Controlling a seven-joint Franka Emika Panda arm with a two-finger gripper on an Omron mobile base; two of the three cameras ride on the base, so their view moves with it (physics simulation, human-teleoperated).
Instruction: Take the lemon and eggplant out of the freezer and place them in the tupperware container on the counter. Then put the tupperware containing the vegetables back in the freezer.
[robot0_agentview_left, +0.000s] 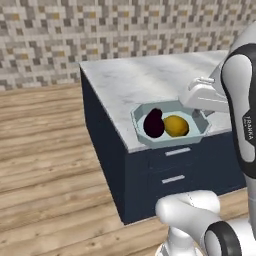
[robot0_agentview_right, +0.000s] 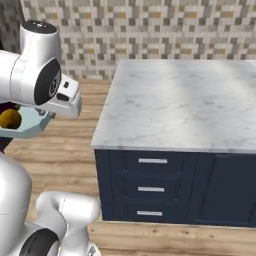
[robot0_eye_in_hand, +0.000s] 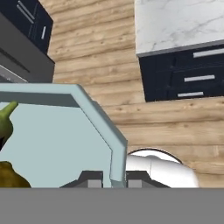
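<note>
Gripper: your gripper (robot0_eye_in_hand: 114, 180) has its two dark tips pinched on the rim of the tupperware container (robot0_eye_in_hand: 65, 144); you see the thin wall standing right between them in the hand view.
Tupperware container: it is pale blue-green and held up in the air (you can see wood floor far below it in the hand view). In the left base view the tupperware container (robot0_agentview_left: 145, 111) shows in front of the counter edge. In the right base view the tupperware container (robot0_agentview_right: 31, 125) peeks out from behind the white arm, well apart from the counter.
Eggplant: the dark purple eggplant (robot0_agentview_left: 153, 124) lies inside the container, on the left in the left base view, touching the lemon. Its green stem shows in the hand view.
Lemon: the yellow-orange lemon (robot0_agentview_left: 176, 126) sits inside too, just beside the eggplant.
Counter: the white marble counter (robot0_agentview_right: 185, 100) stands on navy drawers with silver handles.
Floor: light wood planks.
</note>
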